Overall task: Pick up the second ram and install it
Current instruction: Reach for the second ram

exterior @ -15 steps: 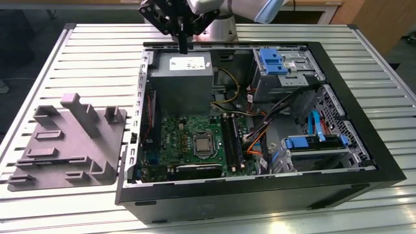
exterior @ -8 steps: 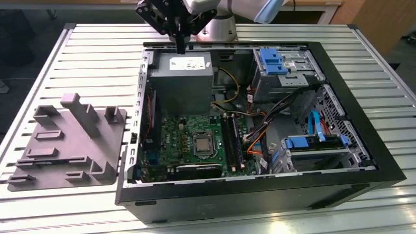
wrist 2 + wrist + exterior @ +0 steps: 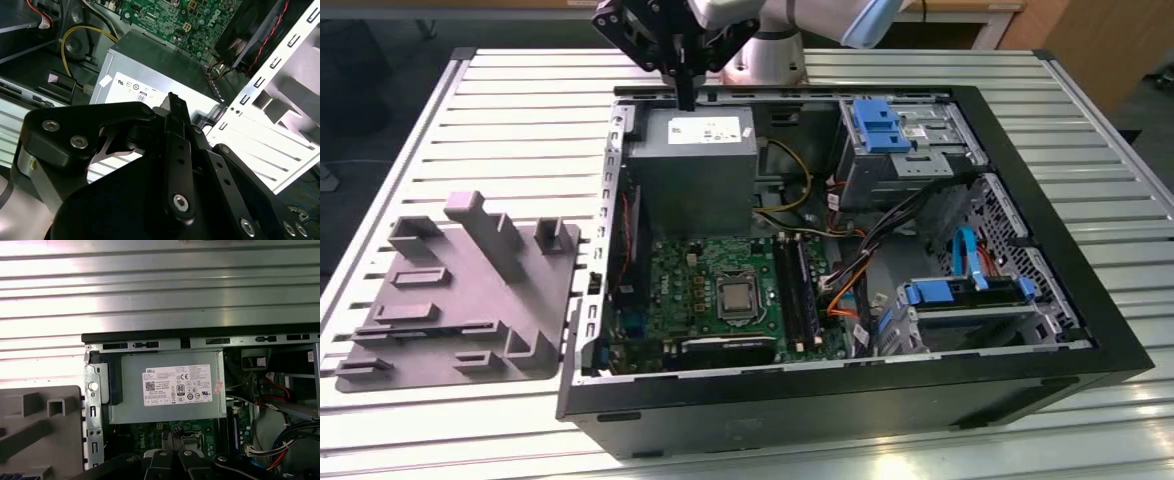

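1. One tool (image 3: 684, 103) hangs over the far end of the open computer case (image 3: 854, 390), above the grey power supply (image 3: 694, 170). In both wrist views its fingers look pressed together, and I can see nothing between them.
2. The second ram (image 3: 427, 327), as far as I can judge, is the thin dark strip with a bluish tint lying in a low slot of the grey tray (image 3: 467, 290). The tray sits on the counter (image 3: 520, 100), outside the case toward the exterior view's left. I cannot make out its chips, so this is a reading, not a certainty.
3. Tool and ram are well apart: the case wall and most of the tray lie between them, and the ram is on the tray's near side while the tool is at the case's far edge.
4. The step in hand seems to be the pick-up, not yet begun. To do it well, I would spread the fingers before descending.
5. Line them across the stick's thin faces and come straight down, clear of the tray's upright blocks.
6. Grip near the stick's middle so it hangs level, and lift it squarely out of its slot without twisting.
7. The green motherboard (image 3: 707, 290) and its long black slots (image 3: 794, 285) lie nearer the camera than the power supply. A level, firm hold matters for seating there.
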### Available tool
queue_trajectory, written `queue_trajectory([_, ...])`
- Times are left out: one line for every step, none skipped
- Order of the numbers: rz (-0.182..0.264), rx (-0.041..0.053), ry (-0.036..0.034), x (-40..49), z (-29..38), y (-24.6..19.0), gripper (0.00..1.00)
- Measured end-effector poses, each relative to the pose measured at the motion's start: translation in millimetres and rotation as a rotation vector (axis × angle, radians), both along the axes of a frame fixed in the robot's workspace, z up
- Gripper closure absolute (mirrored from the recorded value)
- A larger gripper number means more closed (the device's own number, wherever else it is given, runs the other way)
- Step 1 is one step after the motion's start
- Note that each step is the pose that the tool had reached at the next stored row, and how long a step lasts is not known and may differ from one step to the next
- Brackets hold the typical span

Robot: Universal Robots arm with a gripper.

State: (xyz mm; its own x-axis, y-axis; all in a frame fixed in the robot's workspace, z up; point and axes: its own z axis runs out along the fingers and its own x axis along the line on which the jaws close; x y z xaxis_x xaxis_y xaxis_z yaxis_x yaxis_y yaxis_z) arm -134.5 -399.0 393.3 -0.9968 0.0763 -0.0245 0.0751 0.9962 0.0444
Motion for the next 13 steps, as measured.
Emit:
queue_trajectory([0.0, 0.0, 0.0, -0.6, 0.0, 0.0, 0.89])
queue_trajectory([0.0, -0.0001, 0.0001, -1.3, 0.1, 0.0, 0.89])
queue_trajectory([0.0, -0.0001, 0.0001, -2.0, 0.0, 0.0, 0.89])
queue_trajectory([0.0, 0.0, 0.0001, -2.7, 0.0, 0.0, 0.89])
queue_trajectory([0.0, -0.0001, 0.0001, -3.6, 0.0, 0.0, 0.89])
queue_trajectory([0.0, -0.0001, 0.0001, -4.6, 0.0, 0.0, 0.89])
queue_trajectory([0.0, 0.0, 0.0, -5.4, 0.0, 0.0, 0.89])
queue_trajectory([0.0, 0.0, 0.0001, -6.4, 0.0, 0.0, 0.89])
queue_trajectory([0.0, -0.0001, 0.0001, -7.3, 0.1, 0.0, 0.89])
queue_trajectory([0.0, -0.0001, 0.0001, -8.2, 0.1, 0.0, 0.89])
queue_trajectory([0.0, -0.0001, 0.0, -9.2, 0.0, 0.0, 0.89])
queue_trajectory([0.0, -0.0001, 0.0, -10.3, 0.0, 0.0, 0.89])
queue_trajectory([0.0, 0.0, -0.0001, -11.4, 0.0, 0.0, 0.89])
